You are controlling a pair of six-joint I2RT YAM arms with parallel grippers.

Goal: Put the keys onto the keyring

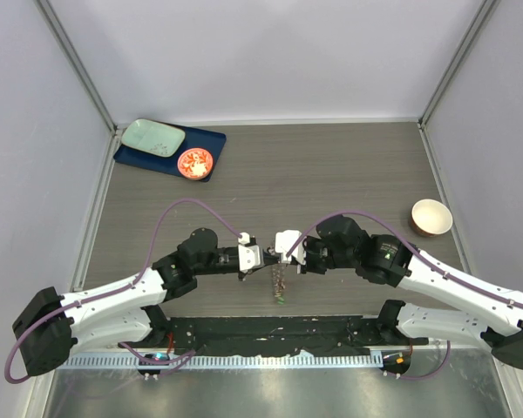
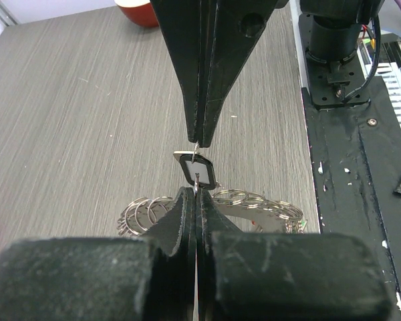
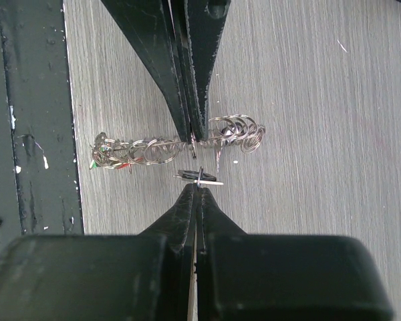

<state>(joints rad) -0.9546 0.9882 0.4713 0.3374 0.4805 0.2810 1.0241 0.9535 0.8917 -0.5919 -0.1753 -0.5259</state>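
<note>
Mid-frame, left pincer (image 2: 196, 190) clamped on keyring and right pincer (image 3: 197, 188) clamped on black key (image 2: 195, 167). We judge: hold steady, ease key's loop onto ring.

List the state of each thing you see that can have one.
Left tool: shut on the keyring.
Right tool: shut on the black key.
Black key: pinched by the right tool, off the table.
Keyring: held by the left tool, off the table.
Beige bowl: upright, looks empty.
Orange-red dish: upright, holding small bits.
</note>
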